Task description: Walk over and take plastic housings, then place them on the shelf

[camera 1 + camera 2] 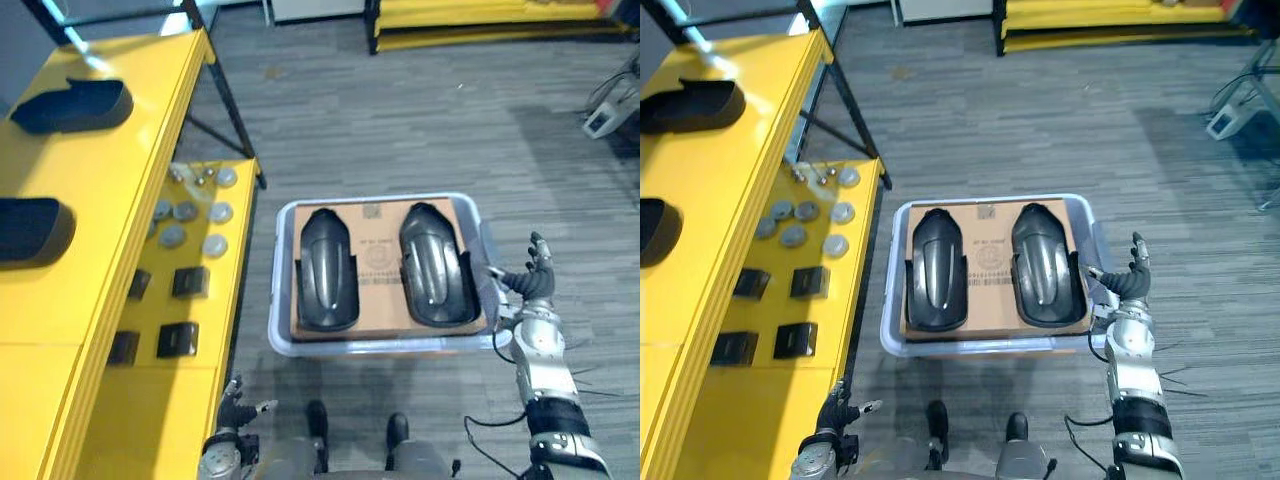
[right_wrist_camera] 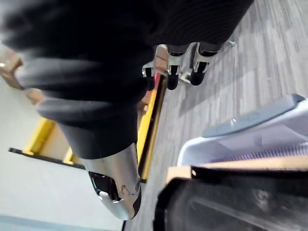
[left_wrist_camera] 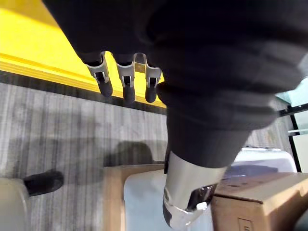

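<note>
You are partly losing a dark plastic housing [image 1: 30, 232] on the yellow metal shelf [image 1: 130, 170] past the left edge, and the left hand [image 1: 233, 410] past the bottom edge. The small grey round parts [image 1: 186, 211] are showing too small to identify, and two black housings [image 1: 326, 270] are covering much of the brown cardboard sheet [image 1: 378, 250].
</note>
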